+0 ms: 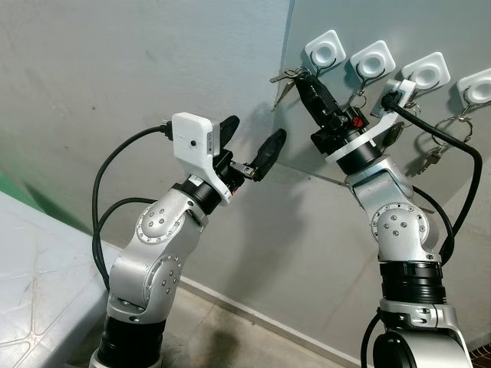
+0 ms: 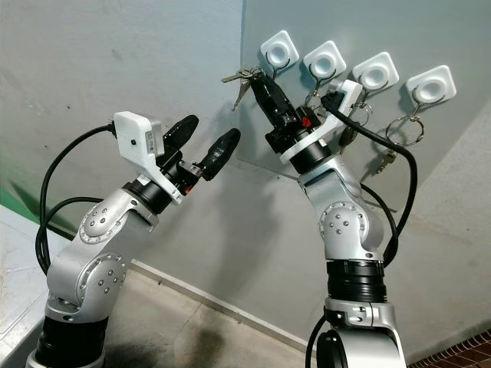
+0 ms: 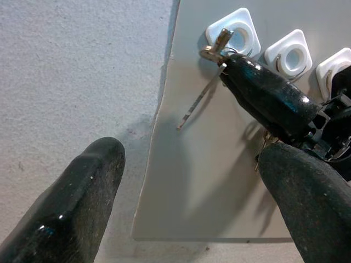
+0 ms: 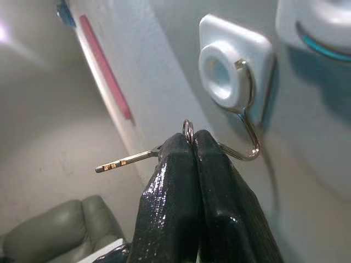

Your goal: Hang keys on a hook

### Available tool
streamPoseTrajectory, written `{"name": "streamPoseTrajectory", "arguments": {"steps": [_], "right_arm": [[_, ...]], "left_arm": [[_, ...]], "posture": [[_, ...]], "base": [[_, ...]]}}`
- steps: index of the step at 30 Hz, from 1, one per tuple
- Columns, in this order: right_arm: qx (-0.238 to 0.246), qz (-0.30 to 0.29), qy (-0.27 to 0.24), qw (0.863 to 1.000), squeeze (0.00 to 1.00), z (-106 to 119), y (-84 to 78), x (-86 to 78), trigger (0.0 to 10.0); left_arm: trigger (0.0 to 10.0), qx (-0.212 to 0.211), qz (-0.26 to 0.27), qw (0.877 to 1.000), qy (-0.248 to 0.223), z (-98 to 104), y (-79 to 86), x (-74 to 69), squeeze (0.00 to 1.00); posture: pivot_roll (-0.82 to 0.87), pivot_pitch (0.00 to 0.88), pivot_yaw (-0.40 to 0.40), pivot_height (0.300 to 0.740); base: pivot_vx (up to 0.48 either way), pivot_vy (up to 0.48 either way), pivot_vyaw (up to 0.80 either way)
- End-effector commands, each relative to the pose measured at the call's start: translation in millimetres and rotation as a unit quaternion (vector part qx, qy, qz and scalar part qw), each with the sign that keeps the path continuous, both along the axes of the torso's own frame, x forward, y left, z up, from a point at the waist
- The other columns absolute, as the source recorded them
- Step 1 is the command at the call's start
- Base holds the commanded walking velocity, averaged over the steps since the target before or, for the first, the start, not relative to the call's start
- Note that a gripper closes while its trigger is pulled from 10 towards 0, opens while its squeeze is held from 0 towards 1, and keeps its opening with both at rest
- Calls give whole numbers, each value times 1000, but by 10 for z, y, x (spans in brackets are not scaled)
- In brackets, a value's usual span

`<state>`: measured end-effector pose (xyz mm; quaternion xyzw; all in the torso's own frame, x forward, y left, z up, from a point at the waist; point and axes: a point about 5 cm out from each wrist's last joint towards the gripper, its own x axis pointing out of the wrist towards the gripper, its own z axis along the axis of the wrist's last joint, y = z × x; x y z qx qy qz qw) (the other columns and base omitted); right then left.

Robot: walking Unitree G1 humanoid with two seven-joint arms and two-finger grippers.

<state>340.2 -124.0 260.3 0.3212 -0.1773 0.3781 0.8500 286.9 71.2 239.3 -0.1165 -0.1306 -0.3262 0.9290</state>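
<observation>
- Your right claw (image 4: 193, 143) pinches the keys (image 4: 129, 159) by their ring, just below the leftmost hook (image 4: 245, 143), not yet hung.
- Your left claw (image 1: 249, 146) gapes wide, well left of that hook.

I see four hooks (image 1: 326, 52) in a row on the panel (image 1: 368, 146) at one o'clock — my right gripper (image 1: 304, 77) holds the keys (image 1: 285, 79) just below the leftmost; left gripper (image 1: 252, 144) at eleven.

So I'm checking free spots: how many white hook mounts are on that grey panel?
4, in a row: leftmost hook by the right gripper holding keys, second, third, rightmost.
</observation>
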Motion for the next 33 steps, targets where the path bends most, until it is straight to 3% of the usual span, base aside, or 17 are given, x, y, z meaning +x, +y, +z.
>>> {"name": "streamPoseTrajectory", "arguments": {"steps": [1,12,24,33], "right_arm": [[8,1,-23,1000,0,152,-19,-30,10000],[29,4,-6,1000,0,74,-48,-74,10000],[-25,53,-28,998,0,-59,64,-228,10000],[-5,49,-28,998,0,-21,37,-214,10000]], "left_arm": [[10000,0,-4,1000,-15,81,-16,-32,0],[10000,-2,-5,1000,-15,87,-15,-33,0],[10000,-3,-7,1000,-14,90,-19,-30,0],[10000,-4,-9,1000,-14,91,-23,-31,0]], "posture": [[37,36,-38,736],[35,36,-34,736],[33,33,-29,736],[32,26,-29,736]], "base": [[0,0,0],[0,0,0],[0,0,0],[0,0,0]]}}
